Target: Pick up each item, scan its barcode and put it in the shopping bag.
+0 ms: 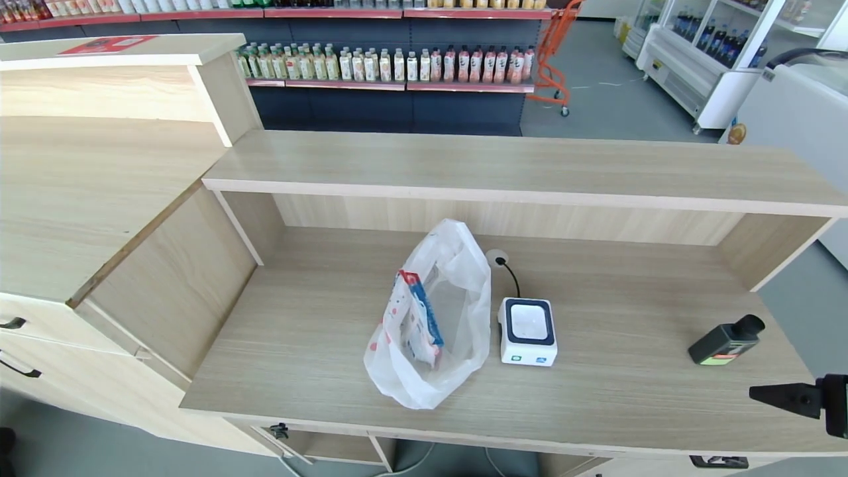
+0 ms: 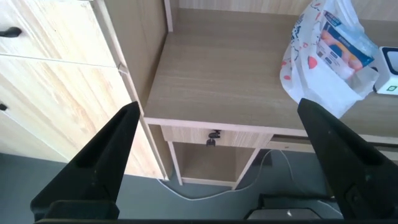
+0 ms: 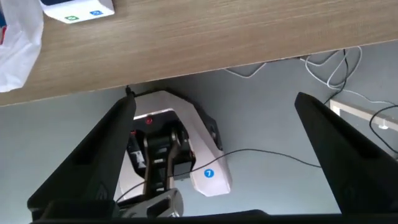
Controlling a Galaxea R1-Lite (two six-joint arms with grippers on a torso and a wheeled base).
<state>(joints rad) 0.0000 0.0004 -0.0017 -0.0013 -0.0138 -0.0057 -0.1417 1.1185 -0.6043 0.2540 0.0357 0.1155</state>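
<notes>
You've one dark-green, black-capped bottle (image 1: 725,341) right of the one scanner (image 1: 527,330); left gripper (image 2: 219,107) and right gripper (image 3: 214,101) both splayed apart.

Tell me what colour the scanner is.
White scanner with a dark blue frame around its window; clearest in the head view.

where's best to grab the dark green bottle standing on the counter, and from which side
Probably mid-body on the dark green bottle, coming down from above: it stands upright on the counter, black cap on top, leaving the body's long sides free for the jaws.
</notes>
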